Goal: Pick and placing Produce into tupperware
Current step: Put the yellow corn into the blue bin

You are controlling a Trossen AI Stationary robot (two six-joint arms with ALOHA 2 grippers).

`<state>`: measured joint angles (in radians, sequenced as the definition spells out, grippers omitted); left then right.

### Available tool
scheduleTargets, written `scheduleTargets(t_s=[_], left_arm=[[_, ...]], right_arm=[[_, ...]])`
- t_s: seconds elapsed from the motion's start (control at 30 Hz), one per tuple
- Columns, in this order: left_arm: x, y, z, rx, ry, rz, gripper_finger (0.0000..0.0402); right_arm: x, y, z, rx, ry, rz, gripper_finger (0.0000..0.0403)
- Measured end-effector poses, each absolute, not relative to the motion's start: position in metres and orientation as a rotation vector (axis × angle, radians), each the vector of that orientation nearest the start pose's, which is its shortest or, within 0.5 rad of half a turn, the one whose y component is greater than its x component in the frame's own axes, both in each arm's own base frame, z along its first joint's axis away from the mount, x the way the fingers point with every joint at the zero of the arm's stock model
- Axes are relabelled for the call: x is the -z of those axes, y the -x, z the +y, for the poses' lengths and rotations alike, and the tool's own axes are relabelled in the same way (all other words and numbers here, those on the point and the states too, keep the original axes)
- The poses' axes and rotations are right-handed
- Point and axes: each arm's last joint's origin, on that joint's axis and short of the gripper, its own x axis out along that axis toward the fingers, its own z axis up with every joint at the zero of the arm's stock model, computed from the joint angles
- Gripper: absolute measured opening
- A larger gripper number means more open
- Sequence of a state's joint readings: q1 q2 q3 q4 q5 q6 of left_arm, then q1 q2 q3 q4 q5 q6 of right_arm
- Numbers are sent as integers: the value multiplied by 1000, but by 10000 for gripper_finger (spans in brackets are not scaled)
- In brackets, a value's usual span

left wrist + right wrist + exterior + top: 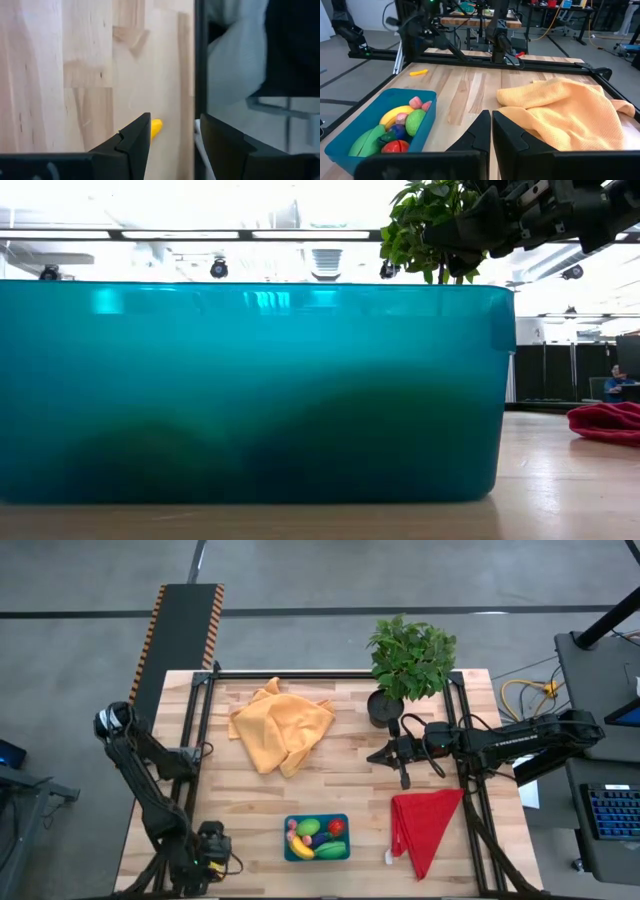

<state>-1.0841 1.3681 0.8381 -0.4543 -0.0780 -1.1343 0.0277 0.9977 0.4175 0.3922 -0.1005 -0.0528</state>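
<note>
The teal-blue tupperware (291,854) sits on the table near its near edge; its wall (250,390) fills the low view. Inside lie a yellow banana (395,114), a red tomato (395,146), a purple eggplant (396,132), two green pieces (415,122) (362,142) and pink bits (415,102). A small orange-yellow piece (418,72) lies on the bare wood by the table's left edge. My left gripper (172,135) hangs open above that piece (156,127), at the near-left corner (213,845). My right gripper (490,125) is shut and empty, raised over the table's right half (385,753).
A crumpled orange cloth (280,725) lies at the far middle. A red cloth (425,825) lies to the right of the tupperware. A leafy potted plant (410,660) stands at the far right, just beyond my right gripper. A black frame rail (200,60) runs along the table's left edge.
</note>
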Motion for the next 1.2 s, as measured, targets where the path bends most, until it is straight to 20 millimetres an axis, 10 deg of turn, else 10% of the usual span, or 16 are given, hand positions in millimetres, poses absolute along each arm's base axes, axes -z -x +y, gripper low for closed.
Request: scheduleTargets(t_s=[0.5, 1.2], left_arm=[[-192, -134, -276, 195, -1, 1435, 156], [-160, -132, -290, 151, -66, 1493, 156]], right_arm=[[-223, -209, 7, -83, 50, 187, 9], [-222, -209, 7, -81, 33, 189, 9]])
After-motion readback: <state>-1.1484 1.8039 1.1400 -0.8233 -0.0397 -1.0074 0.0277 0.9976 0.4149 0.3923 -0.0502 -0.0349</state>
